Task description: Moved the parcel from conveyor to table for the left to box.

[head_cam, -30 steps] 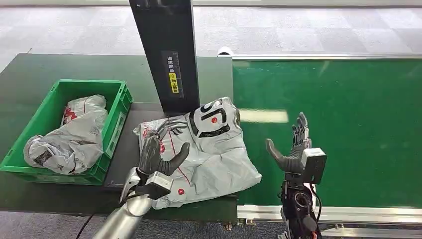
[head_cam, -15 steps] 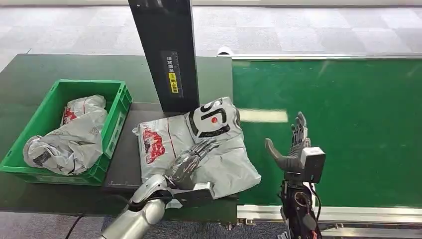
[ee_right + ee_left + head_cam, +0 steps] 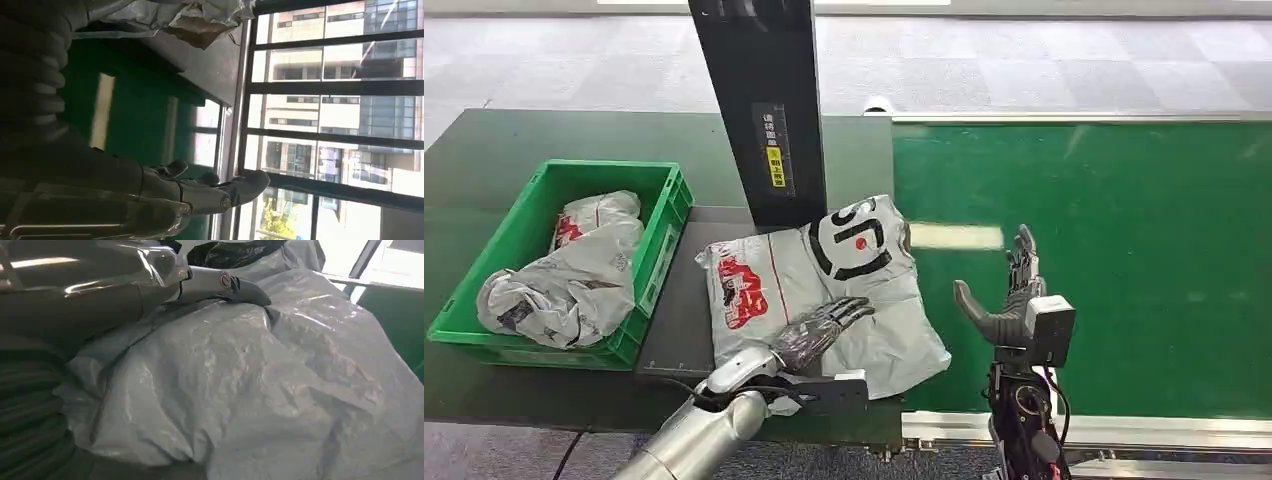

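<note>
**Left hand flat on the parcel, right hand empty over the belt**

The left hand's fingers (image 3: 839, 315) lie stretched out and flat on top of the grey plastic parcel (image 3: 824, 290), pressing on it without closing around it; in the left wrist view a finger (image 3: 235, 285) rests along the crinkled wrap (image 3: 260, 390). The left hand (image 3: 819, 330) reaches in from the table's near edge. The parcel, printed with red and black markings, lies on the dark table (image 3: 674, 330), its right side overhanging toward the green conveyor belt (image 3: 1124, 260), just in front of a black upright post (image 3: 764, 110).

The right hand (image 3: 1009, 295) is raised over the belt, fingers apart and holding nothing; the right wrist view shows its fingers (image 3: 220, 192) spread.

Left of the parcel sits a green plastic crate (image 3: 659, 245) holding two similar grey mailer bags (image 3: 564, 275), one lying on the other.
</note>
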Motion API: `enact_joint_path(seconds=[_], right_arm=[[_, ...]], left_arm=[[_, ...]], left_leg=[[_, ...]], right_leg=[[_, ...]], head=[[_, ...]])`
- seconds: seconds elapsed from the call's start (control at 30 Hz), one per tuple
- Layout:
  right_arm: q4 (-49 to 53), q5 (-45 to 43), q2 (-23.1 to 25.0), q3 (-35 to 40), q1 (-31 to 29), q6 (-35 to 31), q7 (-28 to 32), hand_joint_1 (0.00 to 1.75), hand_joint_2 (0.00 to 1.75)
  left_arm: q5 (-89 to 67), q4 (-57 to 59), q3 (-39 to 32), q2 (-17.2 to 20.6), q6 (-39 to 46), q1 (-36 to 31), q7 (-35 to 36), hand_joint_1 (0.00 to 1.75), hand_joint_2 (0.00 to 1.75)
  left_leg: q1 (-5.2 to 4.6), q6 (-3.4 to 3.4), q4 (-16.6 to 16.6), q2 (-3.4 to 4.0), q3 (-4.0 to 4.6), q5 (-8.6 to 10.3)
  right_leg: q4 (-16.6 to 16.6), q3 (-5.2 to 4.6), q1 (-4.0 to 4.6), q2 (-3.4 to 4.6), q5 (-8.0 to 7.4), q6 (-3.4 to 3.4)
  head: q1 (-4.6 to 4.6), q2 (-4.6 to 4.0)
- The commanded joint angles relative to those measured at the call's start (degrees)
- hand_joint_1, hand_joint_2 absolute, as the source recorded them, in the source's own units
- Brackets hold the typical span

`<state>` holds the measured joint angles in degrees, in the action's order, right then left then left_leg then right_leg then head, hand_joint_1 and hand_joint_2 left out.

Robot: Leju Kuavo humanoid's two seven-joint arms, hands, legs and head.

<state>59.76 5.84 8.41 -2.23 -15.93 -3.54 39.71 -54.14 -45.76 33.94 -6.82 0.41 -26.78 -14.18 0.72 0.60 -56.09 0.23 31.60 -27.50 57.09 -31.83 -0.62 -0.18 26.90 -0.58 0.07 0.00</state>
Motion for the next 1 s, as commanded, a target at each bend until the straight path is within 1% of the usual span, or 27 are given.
enact_joint_path(seconds=[0.03, 0.27, 0.3, 0.33, 0.5, 0.57, 0.6, 0.67, 0.7, 0.73, 0.77, 0.8, 0.83, 0.87, 0.9, 0.93, 0.97, 1.0], right_arm=[[-1.47, 0.3, 0.25, -2.05, -0.66, 0.2, -0.3, 0.0, 1.75], [-1.15, 0.31, 0.25, -2.1, -0.41, 0.29, -0.3, 0.0, 1.75], [-1.15, 0.31, 0.25, -2.1, -0.41, 0.29, -0.3, 0.0, 1.75], [-1.15, 0.31, 0.25, -2.1, -0.41, 0.29, -0.3, 0.0, 1.75], [-1.35, 0.29, 0.3, -2.09, -0.68, 0.29, -0.4, 0.0, 1.75], [-1.4, 0.28, 0.36, -2.07, -0.84, 0.27, -0.46, 0.0, 1.75], [-1.32, 0.27, 0.37, -2.08, -0.8, 0.31, -0.47, 0.0, 1.75], [-1.04, 0.22, 0.4, -2.19, -0.68, 0.2, -0.47, 0.0, 1.75], [-0.09, 0.11, 0.58, -2.43, -0.13, 0.14, -0.48, 0.0, 1.75], [0.82, -0.01, 0.76, -2.53, 0.35, 0.18, -0.64, 0.0, 1.75], [0.96, -0.01, 0.87, -2.57, 0.41, 0.18, -0.62, 0.0, 1.75], [1.13, -0.04, 0.92, -2.09, 0.33, 0.42, -0.86, 0.0, 1.75], [0.69, -0.2, 1.07, -1.63, -0.09, 0.63, -0.98, 0.0, 1.75], [0.07, -0.23, 1.1, -1.23, -0.54, 0.7, -1.05, 0.0, 1.75], [-0.85, -0.55, 1.14, -0.74, -1.15, 0.56, -1.18, 0.0, 1.75], [-1.95, -0.87, 1.17, -0.26, -1.8, 0.43, -1.01, 0.0, 1.75], [-2.59, -1.05, 1.15, 0.08, -2.21, 0.5, -0.91, 0.0, 1.75], [-2.59, -1.05, 1.15, 0.08, -2.21, 0.5, -0.91, 0.0, 1.75]], left_arm=[[-0.21, 11.58, 2.55, 0.19, -0.41, -1.2, -1.44, 1.75, 1.75], [-0.21, 11.34, 2.56, 0.21, -0.55, -1.2, -1.6, 1.75, 1.75], [-0.21, 11.34, 2.56, 0.21, -0.55, -1.2, -1.6, 1.75, 1.75], [-0.21, 11.34, 2.56, 0.21, -0.55, -1.2, -1.6, 1.75, 1.75], [0.01, 11.1, 2.56, 0.22, -0.9, -1.22, -1.93, 1.75, 1.75], [0.26, 10.81, 2.55, 0.23, -0.97, -1.14, -2.32, 1.75, 1.75], [0.45, 10.35, 2.46, 0.36, -0.24, -0.96, -3.04, 1.75, 1.75], [0.95, 8.62, 1.66, 0.41, 3.84, -0.49, -5.08, 1.75, 1.75], [1.13, 7.31, 0.59, 0.25, 8.38, -0.08, -6.09, 1.75, 0.0], [3.34, 4.44, -1.41, 0.13, 13.66, 1.09, -10.76, 1.75, 0.0], [3.2, 3.57, -1.79, 0.29, 16.06, 1.3, -11.24, 1.75, 0.0], [5.74, 0.7, -3.41, 0.3, 18.18, 2.28, -14.85, 1.75, 0.0], [9.68, -2.74, -5.12, 0.34, 23.49, 3.84, -22.78, 1.75, 1.75], [10.74, -2.84, -5.5, 0.23, 23.37, 3.9, -22.93, 1.75, 1.75], [14.07, -5.94, -6.71, -0.03, 25.76, 4.94, -25.82, 1.75, 1.75], [20.39, -12.44, -3.8, 1.49, 28.98, 6.2, -25.82, 1.75, 0.0], [26.77, -18.35, -0.64, 3.14, 33.08, 6.92, -25.82, 1.75, 0.0], [26.77, -18.35, -0.64, 3.14, 33.08, 6.92, -25.82, 1.75, 0.0]], left_leg=[[-0.03, -0.02, 0.09, 0.06, -0.12, 0.07], [-0.03, -0.04, 0.11, 0.08, -0.5, 0.07], [-0.04, -0.06, 0.22, 0.13, -0.41, 0.16], [-0.04, -0.05, 0.16, 0.11, -0.53, 0.09], [-0.04, -0.06, 0.21, 0.15, -0.45, 0.17], [-0.03, -0.04, 0.09, 0.1, -0.57, 0.05], [-0.04, -0.05, 0.16, 0.14, -0.48, 0.12], [-0.04, -0.05, 0.18, 0.16, -0.5, 0.13], [-0.04, -0.04, 0.12, 0.11, -0.56, 0.07], [-0.04, -0.05, 0.16, 0.14, -0.48, 0.12], [-0.03, -0.04, 0.1, 0.11, -0.53, 0.06], [-0.03, -0.06, 0.23, 0.16, -0.33, 0.2], [-0.02, -0.04, 0.07, 0.13, -0.42, 0.06], [-0.02, -0.04, 0.03, 0.09, -0.42, 0.03], [-0.01, -0.05, 0.02, 0.19, -0.27, 0.05], [0.0, -0.04, -0.01, 0.14, -0.21, 0.04], [-0.01, -0.05, 0.01, 0.13, -0.11, 0.06], [0.0, -0.04, -0.03, 0.14, -0.03, 0.04]], right_leg=[[-0.07, 0.08, -0.02, 0.08, -0.09, 0.02], [-0.08, 0.44, -0.03, 0.1, -0.07, 0.03], [-0.18, 0.32, -0.03, 0.15, -0.18, 0.04], [-0.11, 0.45, -0.04, 0.13, -0.1, 0.02], [-0.17, 0.37, -0.03, 0.17, -0.19, 0.03], [-0.05, 0.51, -0.03, 0.11, -0.06, 0.02], [-0.11, 0.41, -0.03, 0.17, -0.14, 0.03], [-0.13, 0.41, -0.04, 0.18, -0.15, 0.04], [-0.07, 0.49, -0.03, 0.13, -0.07, 0.03], [-0.11, 0.4, -0.03, 0.16, -0.13, 0.04], [-0.06, 0.46, -0.02, 0.13, -0.07, 0.03], [-0.19, 0.24, -0.02, 0.19, -0.22, 0.06], [-0.03, 0.31, -0.01, 0.16, -0.08, 0.03], [0.02, 0.33, -0.02, 0.12, -0.04, 0.02], [0.01, 0.13, 0.0, 0.22, -0.09, 0.04], [0.05, 0.08, 0.01, 0.17, -0.06, 0.03], [0.02, 0.0, 0.0, 0.17, -0.08, 0.03], [0.07, -0.08, 0.01, 0.17, -0.05, 0.03]], head=[[0.0, 0.0], [0.0, 0.0], [0.0, 0.0], [0.0, 0.0], [0.0, -0.02], [0.0, 0.0], [0.0, 0.0], [0.0, 0.0], [0.0, -0.02], [0.0, 0.0], [0.0, -0.02], [-0.02, 0.0], [-0.02, -0.02], [0.0, 0.0], [0.0, -0.02], [-0.02, -0.02], [0.0, 0.0], [0.0, -0.02]])
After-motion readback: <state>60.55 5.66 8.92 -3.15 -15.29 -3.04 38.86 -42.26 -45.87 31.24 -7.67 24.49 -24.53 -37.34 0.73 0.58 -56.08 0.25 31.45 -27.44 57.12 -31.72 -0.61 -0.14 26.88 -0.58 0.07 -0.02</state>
